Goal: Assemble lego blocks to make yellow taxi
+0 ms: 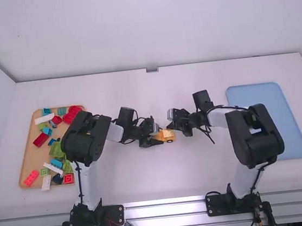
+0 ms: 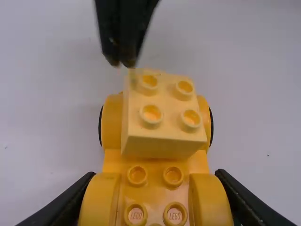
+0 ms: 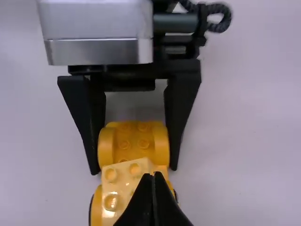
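Observation:
At the table's middle, my left gripper (image 1: pixel 157 139) is shut on the orange-yellow car base (image 1: pixel 168 138). In the left wrist view, my left gripper (image 2: pixel 155 202) grips the studded base (image 2: pixel 155 176) by its rounded fenders. A pale yellow 2x2 brick (image 2: pixel 160 115) lies over the base's wheeled end, turned slightly askew; whether it is pressed down fully I cannot tell. My right gripper (image 1: pixel 171 125) is at that end. Its fingers are together with nothing between them in the right wrist view, where the right gripper (image 3: pixel 153 175) is at the edge of the pale brick (image 3: pixel 115 186).
A wooden tray (image 1: pixel 28 151) of mixed coloured bricks stands at the left, partly behind the left arm. A blue tray (image 1: pixel 294 148) lies at the right, beside the right arm. A silver metal rail lies between the two arm bases.

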`<action>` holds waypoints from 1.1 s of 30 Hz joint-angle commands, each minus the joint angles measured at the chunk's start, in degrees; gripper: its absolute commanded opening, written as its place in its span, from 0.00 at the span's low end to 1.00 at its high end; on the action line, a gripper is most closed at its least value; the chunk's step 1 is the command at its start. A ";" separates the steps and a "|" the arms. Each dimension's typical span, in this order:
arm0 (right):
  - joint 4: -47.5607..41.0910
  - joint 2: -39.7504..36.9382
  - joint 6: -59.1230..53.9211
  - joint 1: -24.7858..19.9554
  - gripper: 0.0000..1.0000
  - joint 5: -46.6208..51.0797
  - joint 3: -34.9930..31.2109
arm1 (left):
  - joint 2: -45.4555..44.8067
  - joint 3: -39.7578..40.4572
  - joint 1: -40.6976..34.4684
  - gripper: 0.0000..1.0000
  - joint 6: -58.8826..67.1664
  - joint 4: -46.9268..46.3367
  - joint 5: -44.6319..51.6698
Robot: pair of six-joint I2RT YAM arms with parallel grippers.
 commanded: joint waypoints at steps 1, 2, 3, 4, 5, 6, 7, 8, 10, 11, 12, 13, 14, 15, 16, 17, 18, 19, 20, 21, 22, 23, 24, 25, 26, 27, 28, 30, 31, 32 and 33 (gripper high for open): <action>-0.76 -0.76 2.49 1.55 0.00 4.59 0.59 | 0.94 -0.28 -0.39 0.30 -0.85 -0.87 -1.36; -1.33 -0.76 3.54 2.14 0.00 6.51 0.59 | 0.94 -0.28 -0.63 0.30 -0.87 -0.85 -1.33; -1.92 -0.76 3.48 2.56 0.00 7.67 0.59 | 0.94 -0.28 -0.37 0.29 -0.87 -0.87 -1.33; -2.08 -0.76 3.50 2.71 0.00 8.07 0.59 | 0.94 -0.28 -0.35 0.29 -0.85 -0.85 -1.36; -2.43 -0.76 3.98 3.26 0.00 9.27 0.59 | 0.94 -0.28 -0.31 0.29 -0.87 -0.87 -1.33; -2.56 -0.76 4.98 3.61 0.00 10.56 0.55 | 0.94 -0.28 -0.24 0.29 -0.85 -0.87 -1.31; -2.80 -0.76 5.97 3.74 0.00 11.50 0.52 | 0.94 -0.28 -0.22 0.29 -0.87 -0.87 -1.33; -3.19 -0.76 6.08 3.72 0.00 11.91 0.52 | 0.94 -0.28 -0.22 0.28 -0.87 -0.87 -1.36; -3.50 -0.76 5.86 3.41 0.00 11.91 0.50 | 0.94 -0.28 -0.22 0.28 -0.87 -0.92 -1.33; -3.54 -0.76 5.64 3.34 0.00 11.69 0.48 | 0.94 -0.28 -0.22 0.27 -0.90 -0.92 -1.33; -3.56 -0.76 5.62 3.34 0.00 11.50 0.48 | 0.94 -0.28 -0.22 0.28 -0.87 -0.92 -1.33; -3.48 -0.76 5.66 3.34 0.00 11.50 0.37 | 0.94 -0.33 -0.22 0.27 -0.87 -0.90 -1.33; -3.50 -0.76 5.62 3.34 0.00 11.54 0.20 | 0.94 -0.35 -0.22 0.25 -0.87 -0.90 -1.36; -3.56 -0.76 5.70 3.34 0.00 11.76 0.15 | 0.94 -0.39 -0.22 0.24 -0.87 -0.90 -1.36; -3.72 -0.76 5.70 3.34 0.00 11.80 0.07 | 0.94 -0.39 -0.22 0.24 -0.87 -0.90 -1.33; -3.41 -0.76 5.66 3.34 0.00 12.09 -0.50 | 0.94 -0.39 -0.20 0.24 -0.87 -0.90 -1.33; -3.21 -0.76 5.68 3.34 0.00 12.15 -0.85 | 0.94 -0.39 -0.22 0.24 -0.85 -0.90 -1.36; -3.19 -0.76 5.66 3.34 0.00 12.17 -1.03 | 0.94 -0.39 -0.22 0.24 -0.87 -0.90 -1.36; -2.99 -0.76 5.68 3.34 0.00 12.92 -1.66 | 0.94 -0.39 -0.22 0.24 -0.87 -0.90 -1.33; -3.15 -0.76 5.77 3.37 0.00 13.77 -1.92 | 0.94 -0.39 -0.22 0.25 -0.90 -0.90 -1.33; -3.06 -0.76 6.32 3.52 0.00 14.75 -2.45 | 0.94 -0.39 -0.22 0.25 -0.90 -0.90 -1.33; -3.06 -0.76 6.62 3.63 0.00 15.17 -2.69 | 0.94 -0.39 -0.22 0.25 -0.85 -0.90 -1.33; -3.10 -0.76 6.51 3.87 0.00 15.39 -2.99 | 0.94 -0.39 -0.22 0.25 -0.87 -0.90 -1.33; -3.08 -0.76 6.12 3.93 0.00 15.58 -3.54 | 0.94 -0.39 -0.22 0.24 -0.90 -0.85 -1.33; -3.08 -0.76 5.35 3.80 0.00 15.52 -3.96 | 0.94 -0.39 -0.22 0.24 -0.90 -0.83 -1.33; -3.06 -0.76 4.74 3.52 0.00 15.34 -4.57 | 0.94 -0.39 -0.22 0.24 -0.85 -0.81 -1.33; -3.02 -0.76 4.76 3.41 0.00 15.32 -4.70 | 0.94 -0.37 -0.22 0.24 -0.87 -0.83 -1.33; -3.13 -0.76 5.05 2.89 0.00 15.37 -5.92 | 0.94 -0.39 -0.22 0.24 -0.90 -0.85 -1.33; -3.06 -0.76 5.31 2.84 0.00 15.43 -6.14 | 0.94 -0.39 -0.22 0.24 -0.92 -0.85 -1.33; -3.02 -0.76 5.53 2.75 0.00 15.61 -6.32 | 0.94 -0.39 -0.22 0.24 -0.92 -0.85 -1.33; -3.08 -0.76 6.36 2.58 0.00 16.39 -6.51 | 0.94 -0.39 -0.22 0.24 -0.85 -0.85 -1.33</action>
